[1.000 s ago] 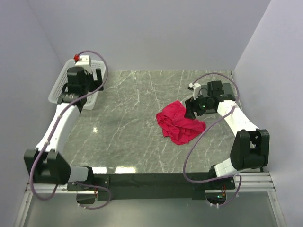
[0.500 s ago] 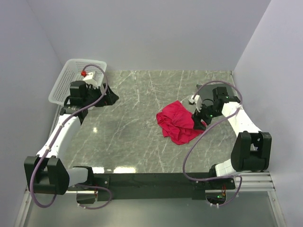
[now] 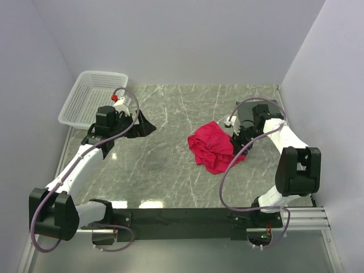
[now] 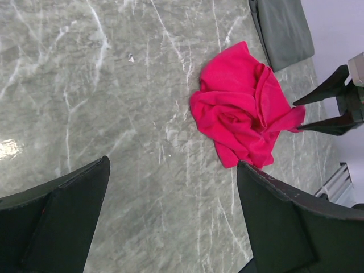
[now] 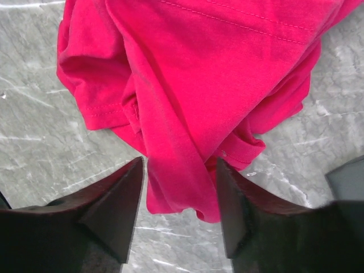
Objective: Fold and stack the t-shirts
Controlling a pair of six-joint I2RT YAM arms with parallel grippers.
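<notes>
- The t-shirt (image 3: 211,149), plain crimson, lies crumpled in a loose heap on the right half of the table (image 3: 165,170), with folds and a stitched hem showing on top.
- We see no folded shape in it; one corner of cloth trails out toward the right arm.
- The right gripper (image 5: 177,213) is down at the shirt's right edge. Its fingers (image 5: 114,222) stand apart, with a ridge of red cloth lying in the gap between them.
- From above, that gripper is mostly hidden by its own wrist, so it only seems to reach the table there.
- The left gripper (image 4: 173,165) hangs over bare table, well apart from the shirt. Its fingers are spread wide with nothing between them, and it points across toward the shirt.
- A white mesh basket (image 3: 91,96) sits in the far left corner of the table, just behind the left arm, with no cloth in it.
</notes>
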